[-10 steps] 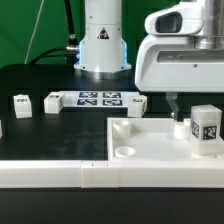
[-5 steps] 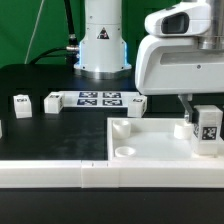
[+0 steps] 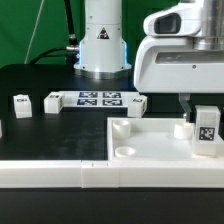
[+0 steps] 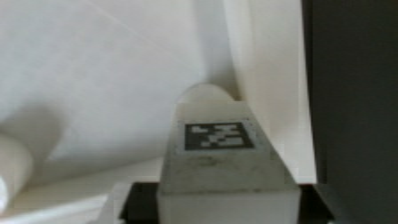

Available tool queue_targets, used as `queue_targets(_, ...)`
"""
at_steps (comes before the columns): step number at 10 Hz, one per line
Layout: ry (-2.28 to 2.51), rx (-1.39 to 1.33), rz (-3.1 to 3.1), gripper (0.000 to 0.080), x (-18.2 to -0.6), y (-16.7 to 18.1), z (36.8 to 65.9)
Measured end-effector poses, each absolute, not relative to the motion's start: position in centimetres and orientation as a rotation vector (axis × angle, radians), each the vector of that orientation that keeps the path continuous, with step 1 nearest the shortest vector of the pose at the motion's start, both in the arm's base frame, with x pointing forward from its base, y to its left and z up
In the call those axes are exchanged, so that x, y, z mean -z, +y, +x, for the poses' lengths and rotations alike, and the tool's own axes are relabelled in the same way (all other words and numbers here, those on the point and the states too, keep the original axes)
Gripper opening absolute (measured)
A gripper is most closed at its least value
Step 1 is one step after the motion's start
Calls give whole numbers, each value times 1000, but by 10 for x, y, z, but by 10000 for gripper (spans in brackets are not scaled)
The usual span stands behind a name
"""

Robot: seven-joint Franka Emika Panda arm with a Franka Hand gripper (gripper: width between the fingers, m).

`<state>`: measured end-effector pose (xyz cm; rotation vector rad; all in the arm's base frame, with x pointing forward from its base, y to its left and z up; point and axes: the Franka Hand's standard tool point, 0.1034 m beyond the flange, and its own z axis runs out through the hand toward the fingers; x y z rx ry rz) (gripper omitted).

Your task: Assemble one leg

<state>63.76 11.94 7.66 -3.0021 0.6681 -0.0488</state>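
Chunky wht plastic leg (image 3: 206, 132), sq tag (image 4: 221, 136), in gripper (image 4: 222, 203)

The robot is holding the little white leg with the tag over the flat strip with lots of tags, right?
Not quite. The gripper holds the leg over the large white panel, not over the marker board, which lies apart from it on the table. The exterior view shows this.

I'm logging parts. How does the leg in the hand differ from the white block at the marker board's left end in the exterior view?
The leg stands upright in the hand at the panel; the block lies loose on the black table. The leg is taller than wide; the block looks squat. Both are white.
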Motion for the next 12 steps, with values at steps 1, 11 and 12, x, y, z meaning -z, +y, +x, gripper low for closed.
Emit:
queue_targets(1, 909, 55, -2928, 289, -76, 119, 637)
queue_targets(11, 2218, -28, -2076, 419, -75, 119, 637)
queue_targets(12, 2202, -27, -2093, 419, -75, 119, 636)
